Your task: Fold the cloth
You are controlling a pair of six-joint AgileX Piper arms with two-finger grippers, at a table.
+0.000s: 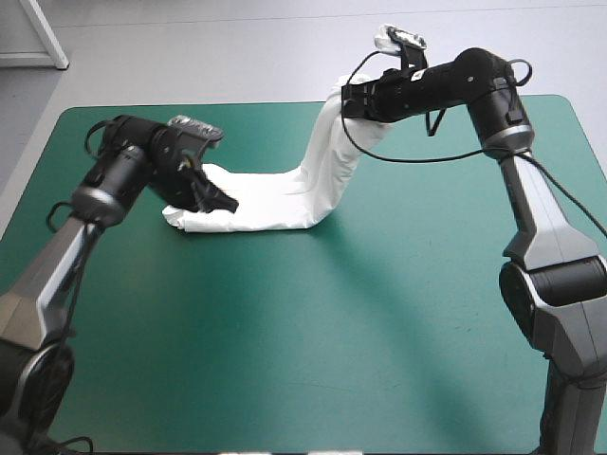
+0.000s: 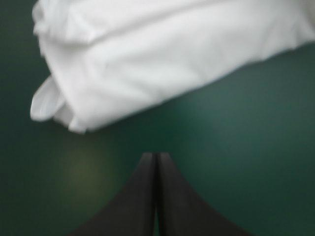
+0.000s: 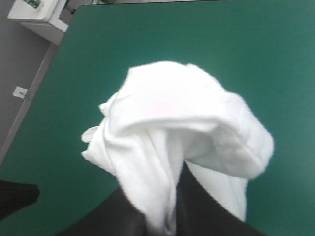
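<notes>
T-shirt: we see the white short-sleeved cotton T-shirt (image 1: 256, 204) gathered into a long, narrow band on the left-centre part of the table, toward the far edge.
Lying part: one end of the band rests flat on the cover, its folded layers stacked and its short end turned toward the table's left edge.
Lifted part: the other end bends upward and rises off the cover toward the far edge, hanging as a soft column.
Right gripper: we find the right gripper (image 1: 346, 102) raised above the far edge, its broad black fin-shaped fingers nearly closed with the cloth pinched between them. In its wrist view the T-shirt (image 3: 172, 118) bunches over and ahead of the gripper (image 3: 174, 196).
Left gripper: the left gripper (image 1: 216, 197) is raised above the lying end of the band. In its wrist view the gripper (image 2: 156, 160) is empty, the two fingers meeting in one pointed arch, and the T-shirt (image 2: 162, 59) lies just ahead, apart from the tips.
Table cover: the smooth teal-green table cover (image 1: 313, 332) lies bare around the shirt on the near side.
</notes>
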